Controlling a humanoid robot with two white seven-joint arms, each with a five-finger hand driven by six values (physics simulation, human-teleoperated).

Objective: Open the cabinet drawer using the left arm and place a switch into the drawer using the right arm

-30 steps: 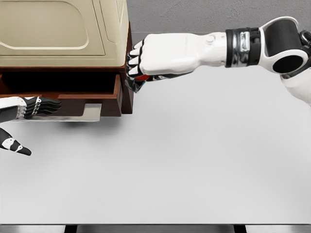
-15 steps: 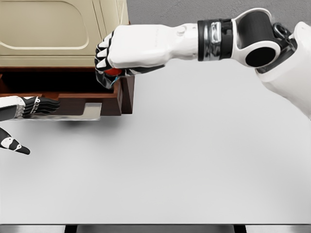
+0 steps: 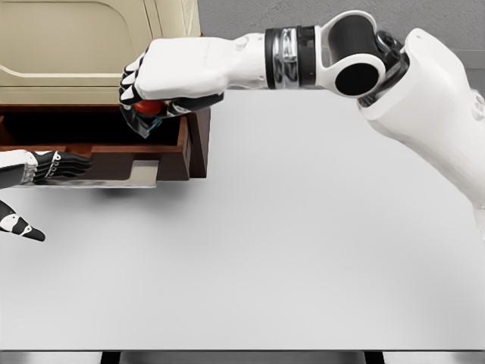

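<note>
Progress: drawer (image 3: 163, 140) stood open, left hand (image 3: 57, 164) at its front, fingers flat together | right hand (image 3: 170, 76) curled around the switch (image 3: 146, 108), held above the drawer opening; release judged left | cabinet (image 3: 91, 45) on white table (image 3: 303, 250), grey wall (image 3: 250, 23) behind

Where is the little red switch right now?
In the head view, the red switch is at the upper left, held in the right hand, just above the open drawer of the cabinet.
</note>
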